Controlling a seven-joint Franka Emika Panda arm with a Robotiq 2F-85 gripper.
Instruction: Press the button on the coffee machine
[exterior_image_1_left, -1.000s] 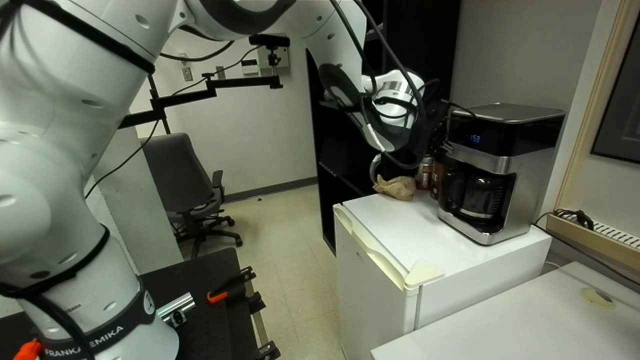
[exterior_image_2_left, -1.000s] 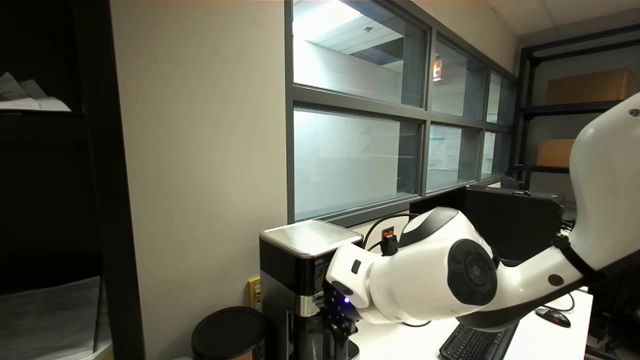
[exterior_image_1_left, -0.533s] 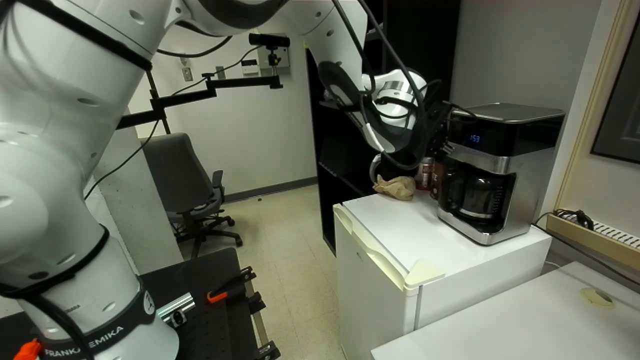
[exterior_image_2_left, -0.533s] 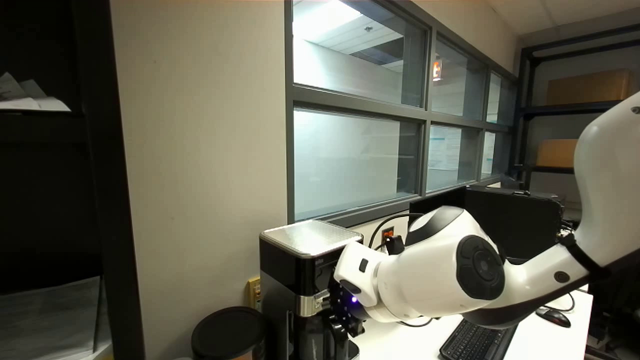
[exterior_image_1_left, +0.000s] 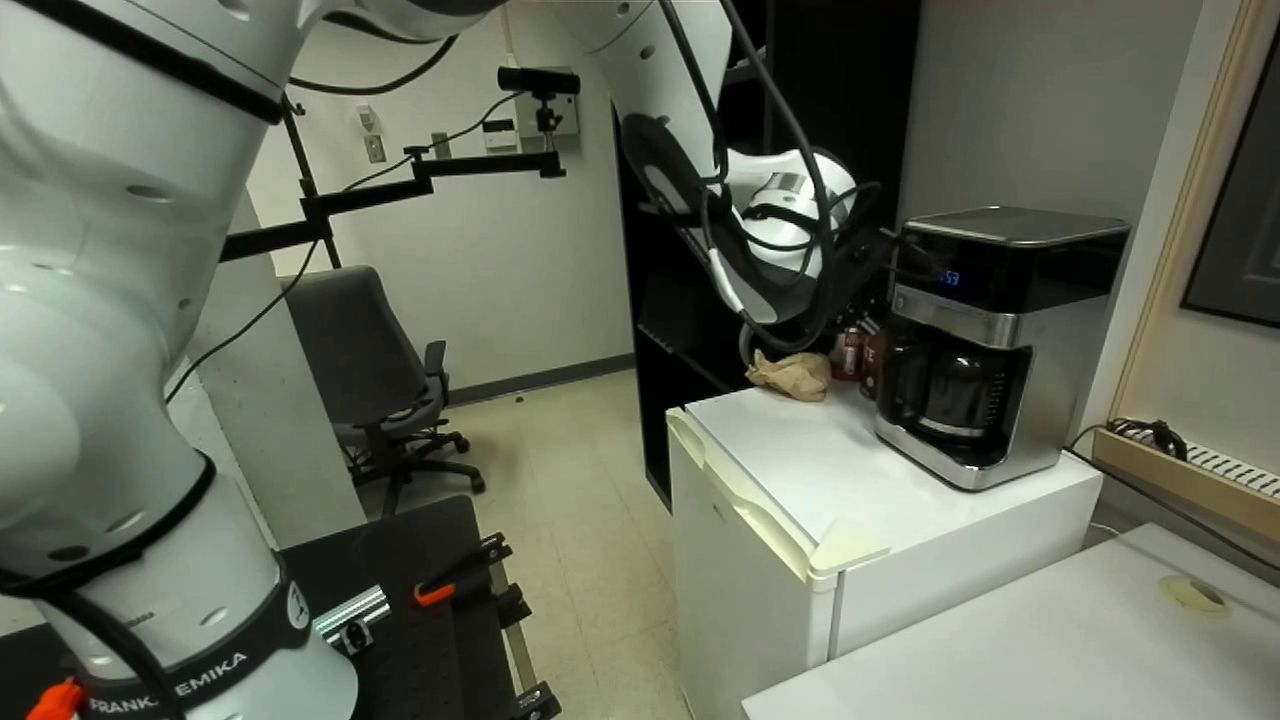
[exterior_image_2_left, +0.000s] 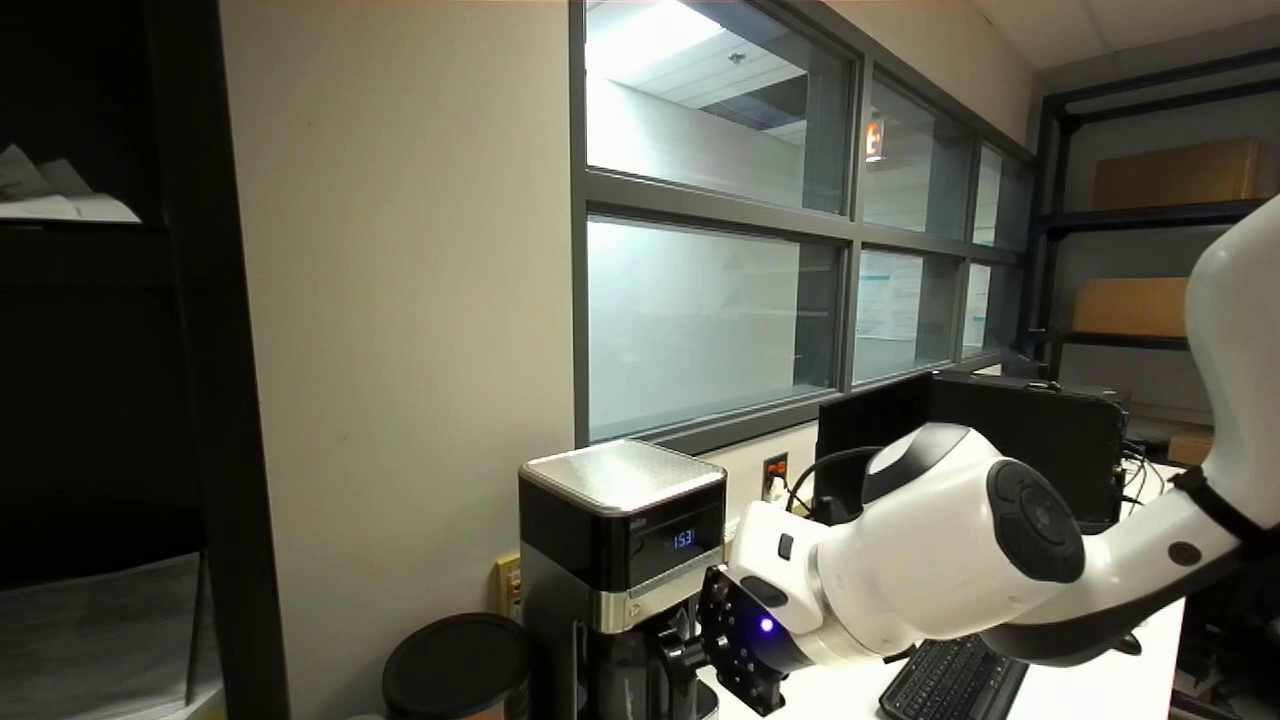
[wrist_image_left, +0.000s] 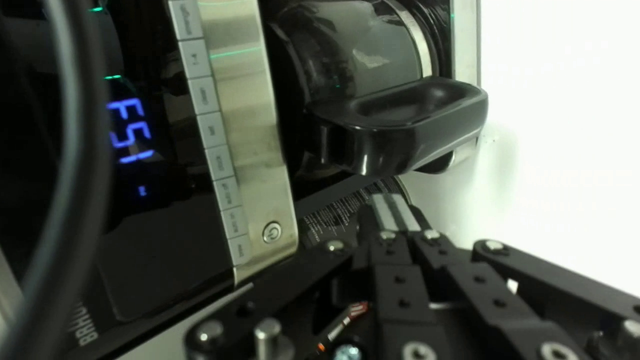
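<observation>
Wrist view: the pincer (wrist_image_left: 392, 200) was narrow, its two fingers drawn together side by side, apart from the round power button (wrist_image_left: 272, 232), their tips showing just below the carafe handle (wrist_image_left: 415, 130).
Arm (exterior_image_1_left: 120, 260): in an exterior view it rose from the lower left, partly left the frame at the top and sloped down to a bent wrist (exterior_image_1_left: 790, 215) near the coffee machine (exterior_image_1_left: 1012, 325).
Outer link (exterior_image_2_left: 900, 550): in an exterior view it reached in from the right, tilted, the pincer's dark body near the machine's front.
Coffee machine: it stood upright on the white worktop (exterior_image_1_left: 800, 470), the carafe (exterior_image_1_left: 960, 395) inside, blue digits lit on its display (exterior_image_2_left: 683, 540).
In the way: a blurred cable (wrist_image_left: 85, 165) crossed the view of the machine's black front; whether the fingertips touched anything, I could not tell.
Beside the machine: a brown container (exterior_image_1_left: 874, 362), then a red jar (exterior_image_1_left: 850, 352) and crumpled brown paper (exterior_image_1_left: 792, 376).
Farther off: a keyboard (exterior_image_2_left: 955, 680), partly covered by the arm, and an office chair (exterior_image_1_left: 345, 345).
</observation>
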